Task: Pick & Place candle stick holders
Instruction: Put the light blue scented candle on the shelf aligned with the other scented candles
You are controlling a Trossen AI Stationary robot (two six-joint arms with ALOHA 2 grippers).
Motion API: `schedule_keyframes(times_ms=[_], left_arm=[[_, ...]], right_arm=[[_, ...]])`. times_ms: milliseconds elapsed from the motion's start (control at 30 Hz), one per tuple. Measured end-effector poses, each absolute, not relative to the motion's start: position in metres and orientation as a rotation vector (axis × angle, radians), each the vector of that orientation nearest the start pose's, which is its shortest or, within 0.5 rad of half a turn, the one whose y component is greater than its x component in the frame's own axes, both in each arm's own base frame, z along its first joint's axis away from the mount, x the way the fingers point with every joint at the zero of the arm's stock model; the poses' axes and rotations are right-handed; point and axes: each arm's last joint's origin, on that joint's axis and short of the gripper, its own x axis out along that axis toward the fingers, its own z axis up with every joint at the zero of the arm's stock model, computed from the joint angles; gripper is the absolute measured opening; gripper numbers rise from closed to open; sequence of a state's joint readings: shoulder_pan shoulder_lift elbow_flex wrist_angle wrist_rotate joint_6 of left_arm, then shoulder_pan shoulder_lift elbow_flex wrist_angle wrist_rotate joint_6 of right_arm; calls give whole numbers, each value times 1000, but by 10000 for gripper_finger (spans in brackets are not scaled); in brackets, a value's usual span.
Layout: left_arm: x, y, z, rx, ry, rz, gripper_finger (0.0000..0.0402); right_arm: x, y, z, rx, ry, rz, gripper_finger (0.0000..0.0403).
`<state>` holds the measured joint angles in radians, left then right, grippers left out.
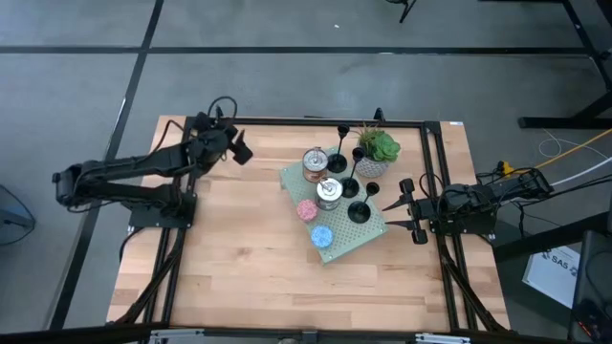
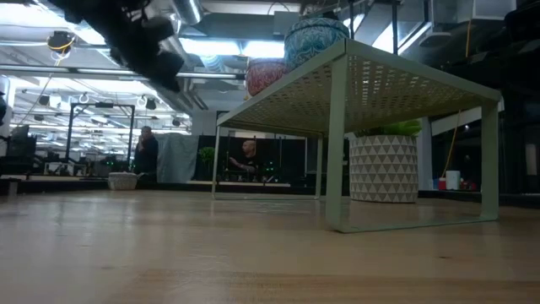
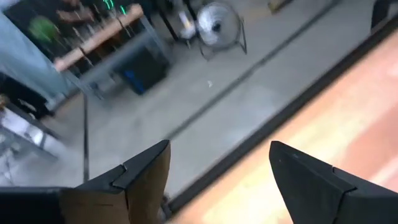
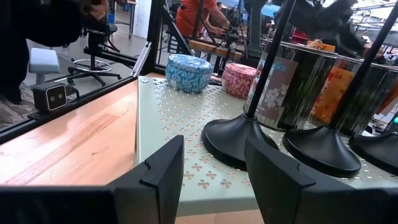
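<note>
Three matte-black candle stick holders stand upright by their round bases on a pale-green perforated shelf at the table's middle right. In the right wrist view their bases sit close ahead. My right gripper stands open just off the shelf's right edge, facing the nearest holder with nothing between its fingers. My left gripper hovers open and empty over the table's far left part, facing the far edge.
On the shelf also stand two shiny tins, a pink candle and a blue candle. A potted plant stands at its far side. Bare wood lies left of and in front of the shelf. People show in the room behind.
</note>
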<state>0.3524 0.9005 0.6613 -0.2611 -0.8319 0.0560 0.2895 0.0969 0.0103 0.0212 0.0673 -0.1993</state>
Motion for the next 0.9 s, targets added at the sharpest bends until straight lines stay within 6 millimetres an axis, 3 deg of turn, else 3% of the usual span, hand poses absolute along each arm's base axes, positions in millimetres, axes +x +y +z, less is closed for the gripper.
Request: schedule_keyframes(times_ms=[200, 400, 667, 900], left_arm=[[157, 106, 253, 23, 664, 1102, 291], [156, 129, 232, -70, 775, 1193, 301], [159, 170, 216, -282, 1031, 1167, 297], [157, 208, 206, -300, 1323, 1137, 297]], right_arm=[[99, 28, 161, -210, 42, 228, 172], [99, 28, 161, -210, 42, 228, 172], [99, 28, 161, -210, 42, 228, 172], [99, 28, 161, -210, 42, 228, 171]])
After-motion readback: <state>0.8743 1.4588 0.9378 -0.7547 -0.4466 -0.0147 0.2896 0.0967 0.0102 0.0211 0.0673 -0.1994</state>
